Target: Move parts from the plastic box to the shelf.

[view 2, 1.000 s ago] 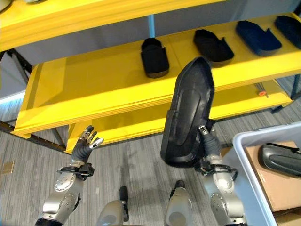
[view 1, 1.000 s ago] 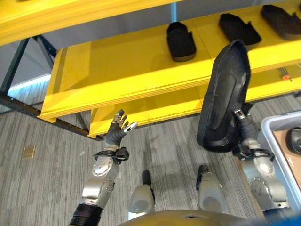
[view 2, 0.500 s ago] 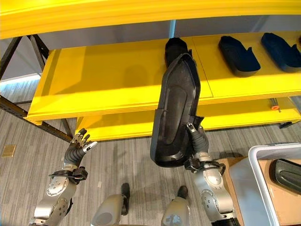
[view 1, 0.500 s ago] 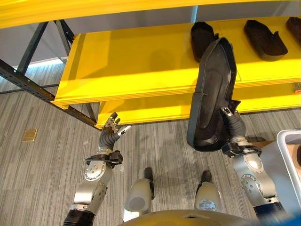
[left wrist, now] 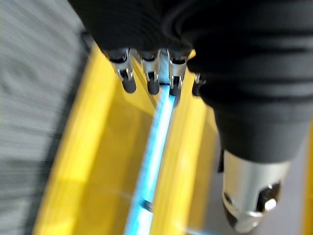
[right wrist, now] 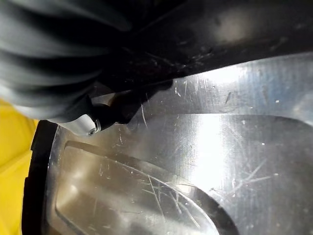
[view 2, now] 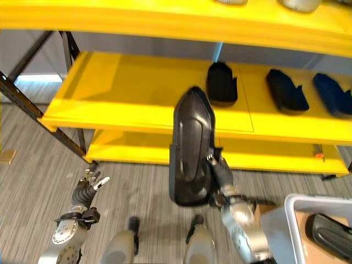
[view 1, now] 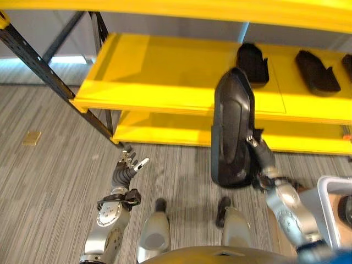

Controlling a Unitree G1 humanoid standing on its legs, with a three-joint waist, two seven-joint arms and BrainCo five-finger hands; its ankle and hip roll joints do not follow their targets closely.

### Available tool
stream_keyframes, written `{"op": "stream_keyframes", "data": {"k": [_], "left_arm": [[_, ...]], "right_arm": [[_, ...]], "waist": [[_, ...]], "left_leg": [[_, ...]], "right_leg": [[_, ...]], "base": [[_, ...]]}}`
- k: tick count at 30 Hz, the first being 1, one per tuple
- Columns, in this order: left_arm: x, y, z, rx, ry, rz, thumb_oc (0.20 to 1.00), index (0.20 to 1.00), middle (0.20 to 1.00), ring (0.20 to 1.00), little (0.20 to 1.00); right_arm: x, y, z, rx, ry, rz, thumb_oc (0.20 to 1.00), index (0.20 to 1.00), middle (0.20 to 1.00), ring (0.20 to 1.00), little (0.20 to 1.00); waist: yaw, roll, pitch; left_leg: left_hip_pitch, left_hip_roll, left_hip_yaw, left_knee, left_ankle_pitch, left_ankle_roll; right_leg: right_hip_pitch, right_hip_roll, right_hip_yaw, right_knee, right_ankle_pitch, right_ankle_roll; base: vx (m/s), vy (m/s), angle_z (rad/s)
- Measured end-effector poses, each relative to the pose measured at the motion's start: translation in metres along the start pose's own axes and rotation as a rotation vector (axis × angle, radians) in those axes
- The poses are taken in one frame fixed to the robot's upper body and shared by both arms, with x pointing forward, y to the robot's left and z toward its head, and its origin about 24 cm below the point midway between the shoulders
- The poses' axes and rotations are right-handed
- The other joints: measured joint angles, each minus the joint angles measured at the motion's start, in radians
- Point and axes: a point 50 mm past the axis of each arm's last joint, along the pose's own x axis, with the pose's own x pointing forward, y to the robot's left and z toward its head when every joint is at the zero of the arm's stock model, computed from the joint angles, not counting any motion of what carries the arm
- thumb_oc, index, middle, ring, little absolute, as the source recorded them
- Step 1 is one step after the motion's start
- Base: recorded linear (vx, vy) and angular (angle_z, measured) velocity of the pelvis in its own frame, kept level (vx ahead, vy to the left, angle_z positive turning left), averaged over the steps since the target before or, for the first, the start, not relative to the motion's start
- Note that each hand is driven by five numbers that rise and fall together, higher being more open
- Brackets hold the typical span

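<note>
- Black plastic part [view 1: 232, 129] — long, glossy and scuffed, with a recessed middle — stands upright in my right hand [view 1: 262, 159], fingers curled round its right side edge, in front of the yellow shelf [view 1: 165, 77].
- Three more dark parts [view 2: 221, 82] lie on that shelf.
- My left hand [view 1: 127, 169] hangs low over the grey floor [view 1: 49, 181] — fingers relaxed, holding nothing.
- Grey plastic box [view 2: 289, 223] sits at my right.
</note>
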Motion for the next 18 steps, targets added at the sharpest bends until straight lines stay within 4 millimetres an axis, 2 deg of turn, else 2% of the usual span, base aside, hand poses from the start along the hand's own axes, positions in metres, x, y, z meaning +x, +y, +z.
{"op": "stream_keyframes", "data": {"k": [1,2,3,4,5,9,14,18], "left_arm": [[0.003,0.0,0.005,0.01,-0.017,-0.006,1.0,1.0,1.0,1.0,1.0],[0.006,0.001,0.01,0.026,-0.032,-0.013,1.0,1.0,1.0,1.0,1.0],[0.009,-0.001,0.015,0.024,-0.052,-0.021,1.0,1.0,1.0,1.0,1.0],[0.009,-0.005,0.018,0.018,-0.066,-0.036,1.0,1.0,1.0,1.0,1.0],[0.009,-0.007,0.021,0.013,-0.08,-0.043,1.0,1.0,1.0,1.0,1.0],[0.011,-0.011,0.021,0.004,-0.082,-0.058,1.0,1.0,1.0,1.0,1.0],[0.015,-0.011,0.027,-0.013,-0.097,-0.066,1.0,1.0,1.0,1.0,1.0],[0.015,-0.006,0.03,0.027,-0.098,-0.07,1.0,1.0,1.0,1.0,1.0]], "right_arm": [[0.006,0.002,0.007,-0.006,-0.03,0.008,0.2,0.2,0.2,0.2,0.2],[0.007,0.003,0.009,-0.011,-0.038,0.009,0.2,0.2,0.2,0.2,0.2],[0.012,0.004,0.014,-0.035,-0.054,0.02,0.2,0.2,0.2,0.2,0.2],[0.022,0.007,0.022,-0.077,-0.075,0.038,0.2,0.2,0.2,0.2,0.2],[0.028,0.009,0.03,-0.099,-0.101,0.048,0.2,0.2,0.2,0.2,0.2],[0.051,0.02,0.051,-0.144,-0.172,0.066,0.2,0.2,0.2,0.2,0.2],[0.073,0.024,0.064,-0.187,-0.197,0.036,0.2,0.2,0.2,0.2,0.2],[0.104,0.027,0.08,-0.252,-0.205,-0.001,0.2,0.2,0.2,0.2,0.2]], "waist": [[-0.003,-0.005,0.007],[-0.006,-0.025,0.004],[-0.001,-0.021,0.015],[-0.002,-0.001,0.023],[0.001,0.003,0.026],[0.004,0.0,0.029],[0.055,0.001,0.029],[0.092,0.008,0.037]], "left_leg": [[-0.002,-0.014,-0.002,-0.022,0.006,0.004],[0.008,-0.037,-0.004,-0.042,0.039,0.011],[0.02,-0.041,-0.009,-0.051,0.063,-0.023],[0.032,-0.027,-0.017,-0.075,0.085,-0.023],[0.037,-0.021,-0.016,-0.083,0.092,-0.028],[0.038,-0.009,-0.026,-0.096,0.103,-0.038],[0.005,-0.008,-0.039,-0.099,0.11,-0.04],[-0.028,-0.024,-0.065,-0.094,0.128,-0.037]], "right_leg": [[0.007,-0.027,0.016,0.079,-0.023,-0.005],[0.058,-0.056,0.016,0.069,-0.021,0.004],[0.104,-0.056,0.019,0.019,-0.064,-0.019],[0.113,-0.045,-0.003,0.02,-0.049,-0.027],[0.112,-0.038,-0.004,0.025,-0.053,-0.035],[0.106,-0.026,-0.015,0.042,-0.065,-0.053],[0.074,-0.037,-0.021,0.065,-0.075,-0.058],[0.053,-0.055,-0.039,0.079,-0.073,-0.058]], "base": [[0.02,-0.041,0.01],[0.02,-0.062,0.36],[0.01,-0.064,0.29],[0.01,-0.046,0.11],[0.0,-0.041,0.03],[0.0,-0.021,0.02],[-0.01,-0.02,0.13],[-0.03,-0.004,0.19]]}}
